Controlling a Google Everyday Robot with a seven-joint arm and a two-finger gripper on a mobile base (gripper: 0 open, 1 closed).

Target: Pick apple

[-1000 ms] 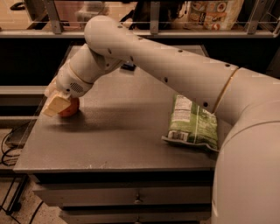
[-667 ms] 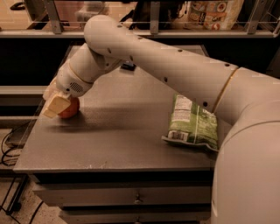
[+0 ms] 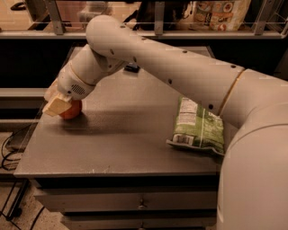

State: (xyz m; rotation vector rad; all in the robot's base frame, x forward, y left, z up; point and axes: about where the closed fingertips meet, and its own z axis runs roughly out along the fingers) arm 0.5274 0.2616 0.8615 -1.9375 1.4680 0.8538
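Observation:
The apple [image 3: 73, 110] is small, round and red-orange. It sits on the grey table [image 3: 121, 134] near its left edge. My gripper [image 3: 59, 106] is down at the apple, right against its left side, and covers part of it. The white arm reaches to it from the right, across the table. The apple's left half is hidden behind the gripper.
A green snack bag [image 3: 198, 128] lies on the right part of the table, under my arm. A small dark object [image 3: 132, 68] lies at the back of the table. Drawers [image 3: 135, 202] are below the front edge. A shelf with packages [image 3: 220, 13] runs behind.

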